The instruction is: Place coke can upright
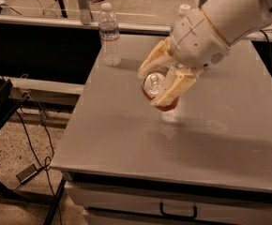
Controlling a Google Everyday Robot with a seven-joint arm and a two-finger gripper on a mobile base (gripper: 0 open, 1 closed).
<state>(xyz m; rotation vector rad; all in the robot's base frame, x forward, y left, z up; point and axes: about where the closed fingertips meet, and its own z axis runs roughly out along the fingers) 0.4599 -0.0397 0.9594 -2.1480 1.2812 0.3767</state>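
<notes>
The coke can (157,91) is a small red can with a silver end. It is held tilted, its silver end facing the camera, just above the middle of the grey table (126,135). My gripper (155,85), with cream fingers (178,86), is shut on the can from both sides. The white arm comes in from the upper right.
A clear plastic water bottle (109,33) stands upright at the table's back left. A second bottle's cap (184,8) shows behind the arm. Cables and a dark stand lie on the floor at the left. A drawer handle (178,212) is below the table's front edge.
</notes>
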